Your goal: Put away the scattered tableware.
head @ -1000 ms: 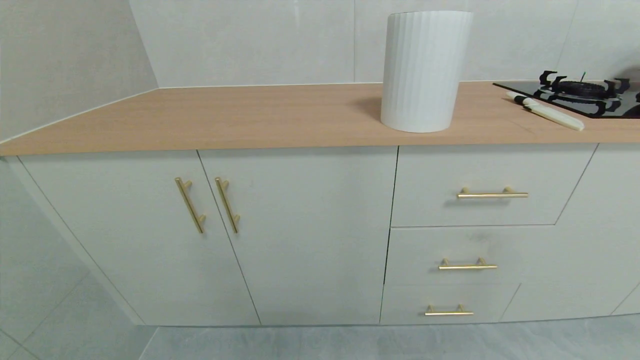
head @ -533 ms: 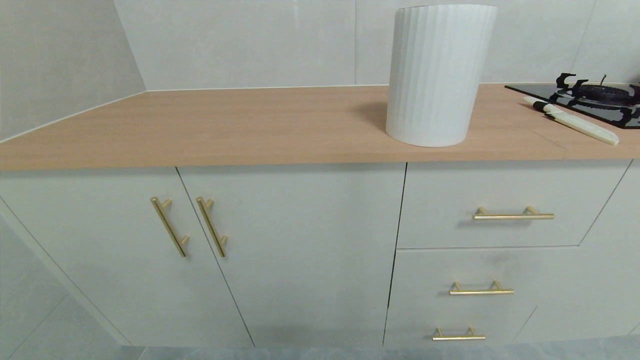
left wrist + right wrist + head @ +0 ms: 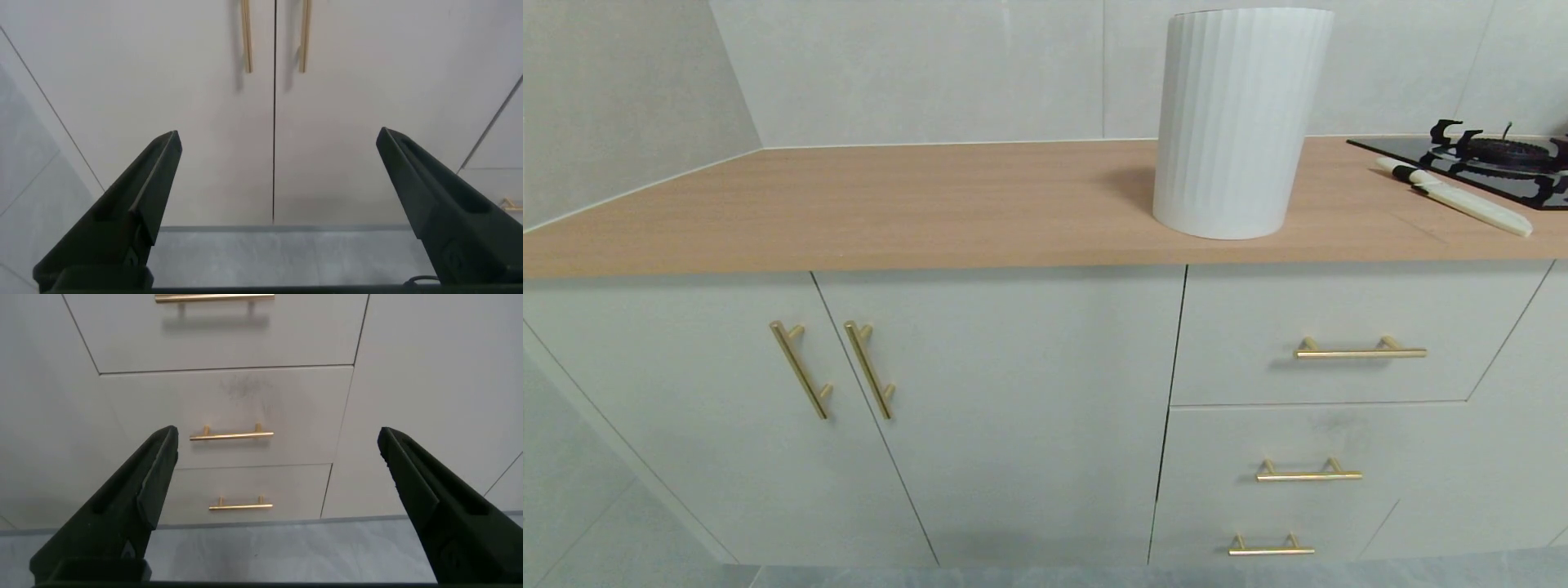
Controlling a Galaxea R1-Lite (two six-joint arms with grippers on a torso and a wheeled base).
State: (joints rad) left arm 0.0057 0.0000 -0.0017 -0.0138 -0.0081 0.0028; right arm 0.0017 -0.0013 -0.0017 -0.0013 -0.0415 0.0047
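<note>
A knife (image 3: 1454,198) lies on the counter (image 3: 931,204) near its right edge, just beside the stove (image 3: 1494,159). A ribbed white holder (image 3: 1233,122) stands upright near the front edge, apart from the knife. The left gripper (image 3: 278,137) hangs wide open, empty, facing the doors (image 3: 163,73). The right gripper (image 3: 276,433), equally wide, faces the drawers (image 3: 237,396).

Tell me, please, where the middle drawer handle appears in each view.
Head view: middle drawer handle, below the top drawer handle.
Left wrist view: faces the door handles instead.
Right wrist view: handle framed by the right hand.
Shared landmark: bottom drawer handle, directly beneath it.
</note>
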